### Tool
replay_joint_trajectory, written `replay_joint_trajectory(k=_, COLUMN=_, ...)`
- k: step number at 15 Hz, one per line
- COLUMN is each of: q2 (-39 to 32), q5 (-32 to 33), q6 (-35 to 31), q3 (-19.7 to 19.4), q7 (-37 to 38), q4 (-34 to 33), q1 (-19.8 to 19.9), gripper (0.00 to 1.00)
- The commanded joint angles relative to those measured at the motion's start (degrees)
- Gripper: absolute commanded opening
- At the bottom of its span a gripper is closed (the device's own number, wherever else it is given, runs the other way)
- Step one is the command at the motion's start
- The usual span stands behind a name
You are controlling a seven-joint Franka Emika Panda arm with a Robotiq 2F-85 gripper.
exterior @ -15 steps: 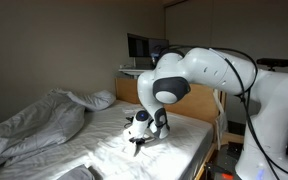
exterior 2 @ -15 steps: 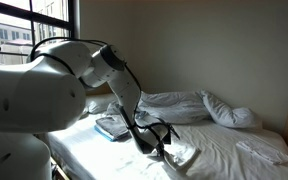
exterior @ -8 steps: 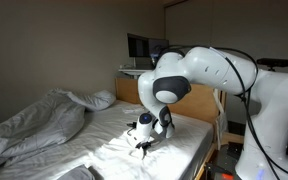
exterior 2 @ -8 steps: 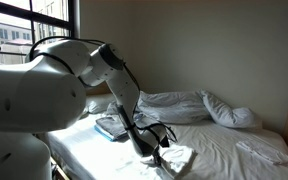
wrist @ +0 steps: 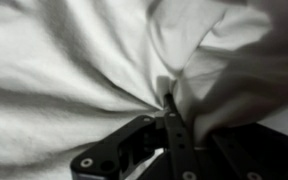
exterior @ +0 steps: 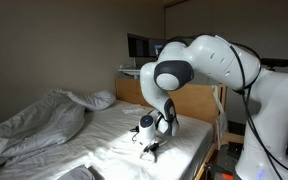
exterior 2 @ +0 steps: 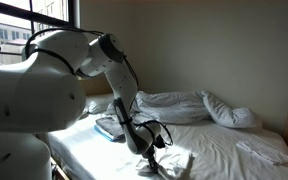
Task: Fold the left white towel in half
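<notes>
The left white towel [exterior: 127, 152] lies rumpled on the bed's sheet near the foot edge. It also shows in an exterior view [exterior 2: 176, 161] and fills the wrist view [wrist: 94, 60]. My gripper [exterior: 150, 149] is low over the bed in both exterior views [exterior 2: 151, 165]. In the wrist view its fingers [wrist: 171, 104] are shut on a bunched fold of the towel, which puckers toward the tips. The cloth under the jaws is in view.
A big rumpled grey-white duvet [exterior: 34, 122] covers the far side of the bed [exterior 2: 184, 104], with a pillow [exterior 2: 230, 114] beside it. A folded bluish cloth [exterior 2: 111, 127] lies near the window side. Another white towel [exterior 2: 263, 150] lies by a wooden board [exterior: 196, 101].
My gripper has moved lower and toward the bed's edge, dragging the pinched part of the towel with it. The arm's elbow has risen.
</notes>
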State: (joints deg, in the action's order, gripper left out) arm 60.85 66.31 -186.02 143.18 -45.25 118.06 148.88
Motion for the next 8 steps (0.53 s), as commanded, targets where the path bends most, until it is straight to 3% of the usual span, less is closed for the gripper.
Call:
replay_joint_trajectory(k=1, q2=-3.31, q5=-1.47, q6=1.40, q3=2.17, q7=-5.75, q4=8.65, q1=0.08, gripper=0.09)
replay_joint_trajectory(k=3, q2=-4.57, q5=-1.20, q6=2.52, q3=3.95, q7=-7.79, q4=9.71, q1=2.02, gripper=0.09)
replay_joint_trajectory(k=5, q2=-4.26, q5=-3.58, q6=0.64, q3=2.73, q7=-9.87, q4=12.26, q1=-0.04, gripper=0.09)
replay_joint_trajectory(k=8, q2=-5.90, q5=-5.19, q6=2.20, q3=4.76, q7=-13.37, q4=14.07, q1=1.81, gripper=0.09)
